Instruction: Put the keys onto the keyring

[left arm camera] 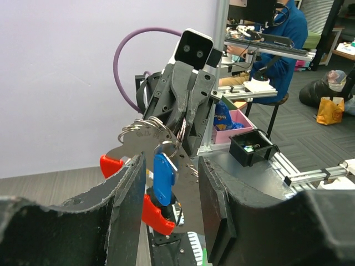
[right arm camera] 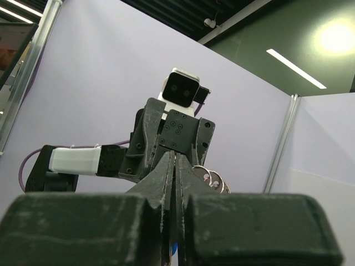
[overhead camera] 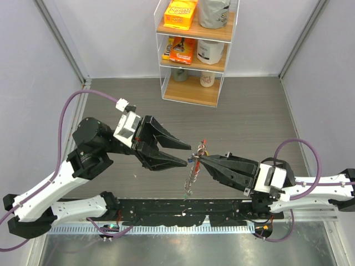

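My right gripper is shut on the keyring and holds it up above the table. The keyring shows a red piece at the top and a silvery strand hanging down. In the left wrist view the silver rings sit at the right fingertips, with a blue-headed key hanging from them in front of the curved red piece. My left gripper is open, its fingers on either side of the blue key without touching it. The rings also show in the right wrist view. A bit of yellow and a bit of green show in the top view.
A white-framed shelf unit with boxes and cups stands at the back of the table. A black rail runs along the near edge between the arm bases. A black bin shows beyond the table in the left wrist view.
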